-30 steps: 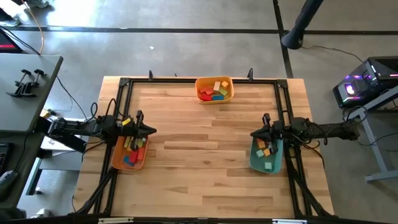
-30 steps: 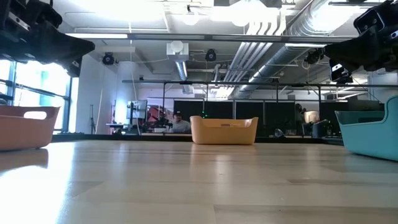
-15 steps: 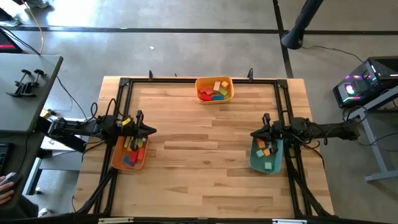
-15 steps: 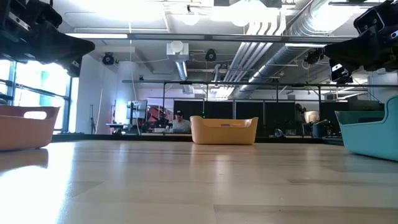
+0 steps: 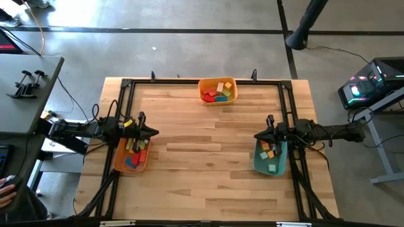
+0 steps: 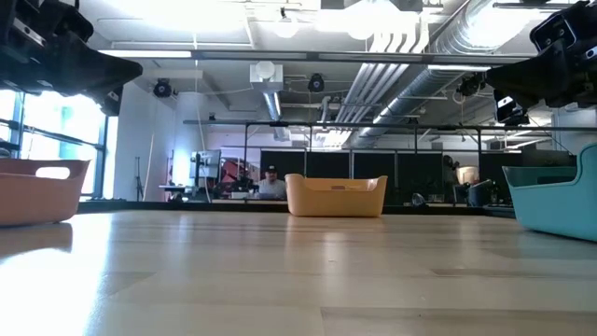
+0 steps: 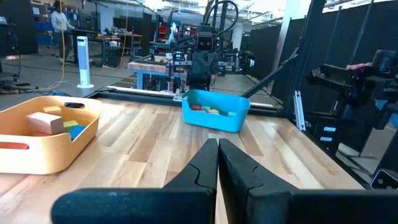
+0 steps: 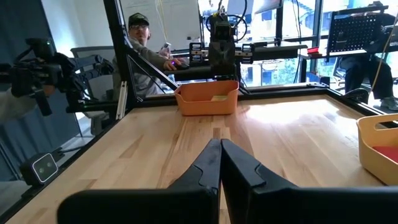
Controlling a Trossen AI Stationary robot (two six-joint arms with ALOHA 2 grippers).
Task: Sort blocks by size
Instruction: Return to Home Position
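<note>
The blocks lie in three trays. A yellow tray [image 5: 201, 88] at the far edge's middle holds several blocks [image 5: 218, 92]. An orange tray [image 5: 117, 161] at the left holds several more blocks [image 5: 134, 155], and so does a teal tray [image 5: 257, 165] at the right [image 5: 270, 153]. My left gripper [image 5: 153, 133] hangs shut and level above the orange tray's far end, pointing toward the table's middle. My right gripper [image 5: 257, 135] hangs shut and level above the teal tray's far end, facing it. In both wrist views the fingertips [image 7: 217, 149] [image 8: 220, 149] meet with nothing between them.
Black frame rails [image 5: 126, 94] run along the table's left, far and right sides. The bare wooden tabletop [image 5: 202, 145] stretches between the three trays. A person [image 8: 140, 37] sits beyond the table's left side, and a hand [image 5: 5, 189] shows off the table at the lower left.
</note>
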